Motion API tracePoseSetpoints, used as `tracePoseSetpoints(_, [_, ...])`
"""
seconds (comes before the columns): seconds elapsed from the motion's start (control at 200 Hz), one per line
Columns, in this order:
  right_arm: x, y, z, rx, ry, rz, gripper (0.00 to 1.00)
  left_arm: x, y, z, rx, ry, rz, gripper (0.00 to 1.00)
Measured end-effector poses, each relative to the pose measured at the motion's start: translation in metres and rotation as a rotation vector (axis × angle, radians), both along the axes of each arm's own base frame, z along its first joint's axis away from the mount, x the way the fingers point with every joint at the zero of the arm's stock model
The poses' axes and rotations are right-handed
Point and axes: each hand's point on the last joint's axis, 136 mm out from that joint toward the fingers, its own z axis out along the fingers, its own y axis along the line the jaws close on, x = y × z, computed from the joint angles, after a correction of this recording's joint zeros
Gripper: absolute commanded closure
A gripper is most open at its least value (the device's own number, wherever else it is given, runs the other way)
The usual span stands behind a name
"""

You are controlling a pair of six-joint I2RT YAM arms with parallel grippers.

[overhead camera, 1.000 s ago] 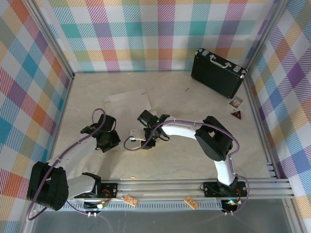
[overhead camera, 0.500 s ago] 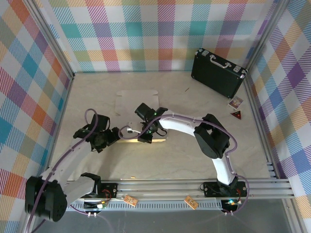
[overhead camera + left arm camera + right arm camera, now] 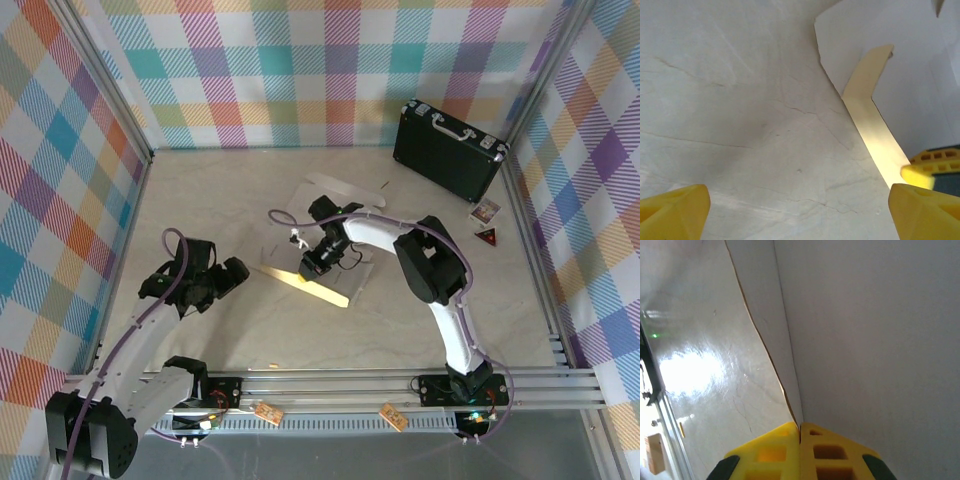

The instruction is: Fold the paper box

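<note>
The paper box point(image 3: 345, 268) is a thin sheet lying on the table, white side up, with a tan flap point(image 3: 306, 286) folded up at the front. My right gripper point(image 3: 318, 258) is shut on the box's edge; in the right wrist view its yellow fingers point(image 3: 771, 447) pinch the card's edge, and the white panel point(image 3: 865, 330) spreads to the right. My left gripper point(image 3: 228, 274) stands open to the left of the box, apart from it. In the left wrist view its fingertips point(image 3: 927, 212) frame bare table, with the white sheet point(image 3: 910, 60) and tan flap point(image 3: 867, 120) ahead.
A black briefcase point(image 3: 447, 150) with a metal handle stands at the back right. Two small cards point(image 3: 485, 212) lie by the right wall. Checked walls enclose the table on three sides. The arms' bases sit on a rail point(image 3: 340, 385) at the near edge.
The right gripper has carried the box to the right and turned it, the tan flap now slanting toward the front. The left gripper has risen and opened.
</note>
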Motion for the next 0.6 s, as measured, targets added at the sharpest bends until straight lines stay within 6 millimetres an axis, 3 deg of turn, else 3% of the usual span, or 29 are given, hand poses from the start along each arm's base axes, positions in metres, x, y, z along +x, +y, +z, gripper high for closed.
tracePoseSetpoints(0.175, [0.005, -0.001, -0.001, 0.021, 0.008, -0.032, 1.00, 0.021, -0.020, 0.011, -0.064, -0.021, -0.074, 0.11])
tracePoseSetpoints(0.35, [0.004, -0.001, 0.000, 0.028, -0.029, -0.030, 1.00, 0.084, -0.029, 0.033, -0.002, 0.006, -0.123, 0.15])
tracePoseSetpoints(0.465, [0.003, -0.001, 0.000, 0.021, -0.053, -0.027, 1.00, 0.115, -0.037, 0.008, 0.071, 0.095, -0.156, 0.17])
tracePoseSetpoints(0.6, [0.003, -0.001, 0.000, 0.020, -0.071, -0.028, 1.00, 0.120, -0.046, -0.037, 0.202, 0.242, -0.210, 0.17])
